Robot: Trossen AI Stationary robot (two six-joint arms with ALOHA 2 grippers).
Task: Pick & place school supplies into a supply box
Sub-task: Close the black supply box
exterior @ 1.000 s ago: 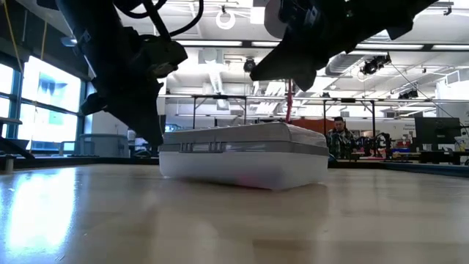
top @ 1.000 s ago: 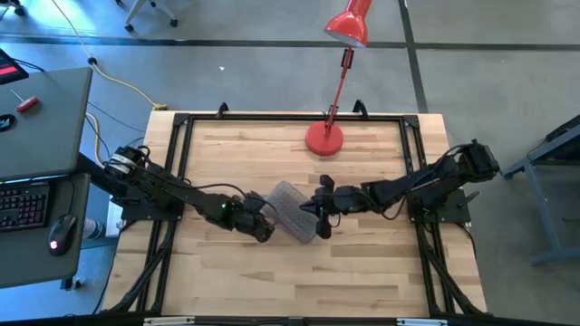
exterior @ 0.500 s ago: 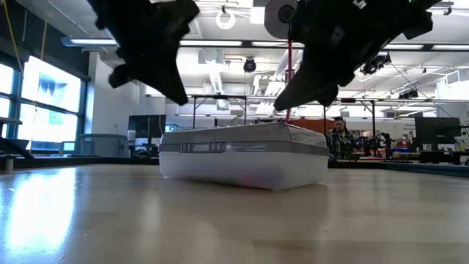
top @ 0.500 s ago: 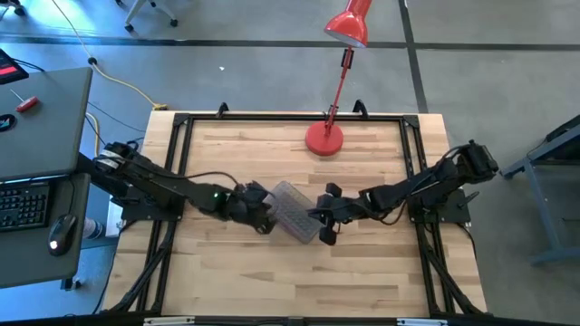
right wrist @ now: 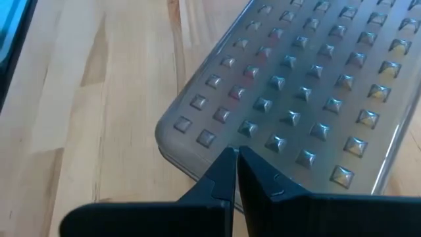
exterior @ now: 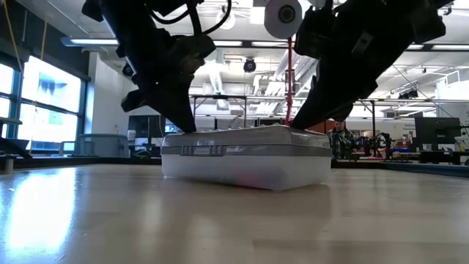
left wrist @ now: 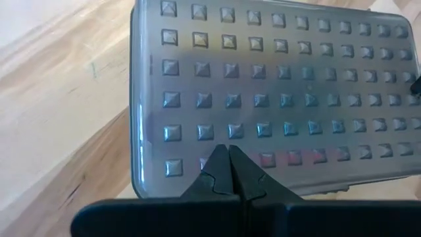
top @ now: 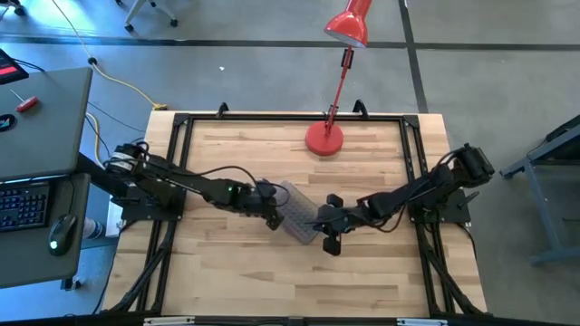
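Box (top: 295,212) lid shut, no supplies outside; both grippers' fingers (left wrist: 228,172) pressed together atop it; task looks nearly finished.

A red desk lamp (top: 337,81) stands at the table's twelve o'clock edge, its round base (top: 324,139) on the pale wooden table (top: 272,281) and its shade leaning out past the edge. Off toward nine o'clock sits a grey desk (top: 41,118) with a keyboard (top: 20,206) and a mouse (top: 61,232). A yellow cable (top: 118,81) trails across the floor at ten o'clock
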